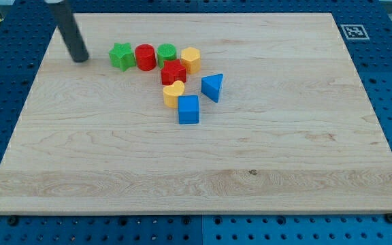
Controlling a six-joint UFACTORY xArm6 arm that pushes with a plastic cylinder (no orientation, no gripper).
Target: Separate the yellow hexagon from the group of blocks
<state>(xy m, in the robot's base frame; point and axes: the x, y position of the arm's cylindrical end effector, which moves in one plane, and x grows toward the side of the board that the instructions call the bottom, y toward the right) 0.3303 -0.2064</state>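
Note:
The yellow hexagon [191,59] sits at the right end of a row near the view's top, touching the green cylinder [167,53] and the red star [173,72]. The row continues left with a red cylinder [145,56] and a green star [121,56]. Below lie a yellow heart [173,94], a blue cube [188,109] and a blue triangle [212,86]. My tip [80,59] rests on the board left of the green star, well apart from the yellow hexagon.
The wooden board [250,170] lies on a blue perforated table. A black and white marker tag [352,31] sits off the board's top right corner.

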